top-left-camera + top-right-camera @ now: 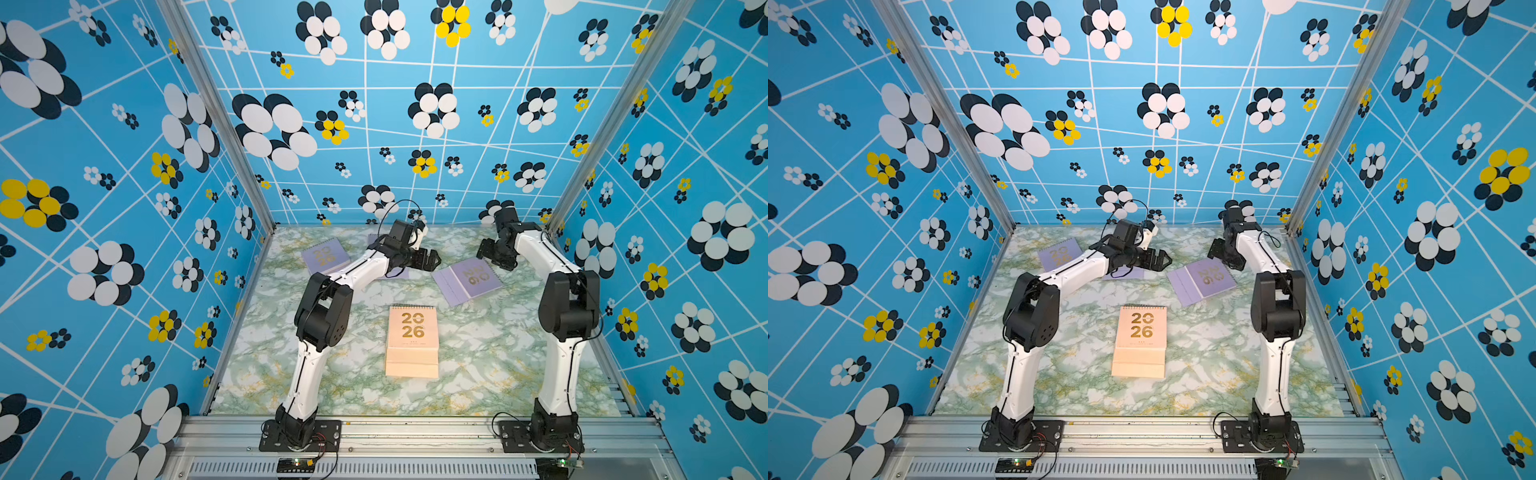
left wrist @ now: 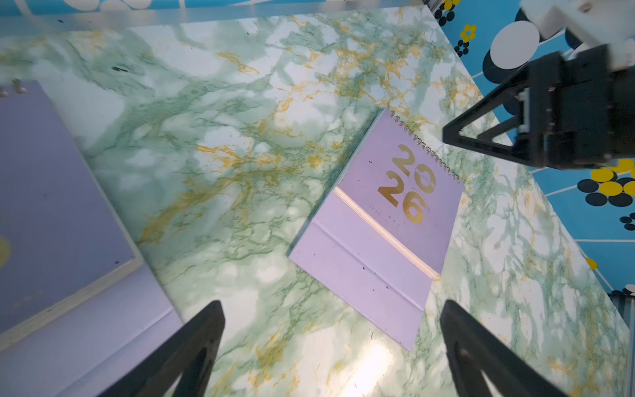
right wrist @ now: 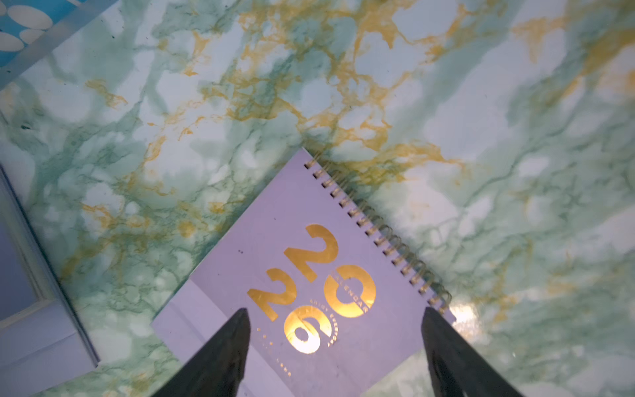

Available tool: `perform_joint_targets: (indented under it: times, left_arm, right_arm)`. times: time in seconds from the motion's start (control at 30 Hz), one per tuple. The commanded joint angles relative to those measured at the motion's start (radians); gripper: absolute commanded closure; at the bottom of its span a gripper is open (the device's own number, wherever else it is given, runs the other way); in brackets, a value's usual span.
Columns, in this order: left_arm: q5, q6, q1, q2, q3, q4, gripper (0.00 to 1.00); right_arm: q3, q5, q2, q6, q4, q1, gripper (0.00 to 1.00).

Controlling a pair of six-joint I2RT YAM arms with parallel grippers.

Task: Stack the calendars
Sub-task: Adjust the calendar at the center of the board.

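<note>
One lilac calendar point(image 2: 378, 240) lies free, bare table point(image 2: 223, 137) along every edge.

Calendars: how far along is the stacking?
Done: a peach calendar tops a pile at front centre; stepped edges below suggest more underneath. In hand: nothing, both pincers open; the right pincer hangs over a lilac calendar, the left pincer nearby. Left: it, a second lilac calendar and a third lilac calendar, partly under the left arm, lie apart at the back.

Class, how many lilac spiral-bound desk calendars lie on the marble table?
3 lilac spiral-bound calendars: one back left, one mostly under the left arm, one by the right claw. Others may be hidden.
</note>
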Motion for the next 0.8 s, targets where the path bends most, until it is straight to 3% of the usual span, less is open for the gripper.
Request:
perform_joint_targets:
  times: [0.0,0.2,0.33,0.77]
  left_arm:
    - [0.034,-0.017,-0.005,0.046,0.054,-0.016,0.00]
    - [0.039,-0.047,-0.013,0.105,0.086,0.004,0.00]
    - [0.046,-0.062,-0.023,0.132,0.097,0.018,0.00]
    - [0.047,-0.097,-0.037,0.189,0.118,0.042,0.00]
  right_arm:
    - [-0.127,-0.002,-0.086,0.128,0.070,0.008,0.20]
    - [-0.351,-0.040,-0.185,0.245,0.183,0.016,0.20]
    - [-0.403,-0.029,-0.218,0.271,0.202,0.060,0.20]
    - [-0.511,-0.015,-0.250,0.348,0.265,0.064,0.20]
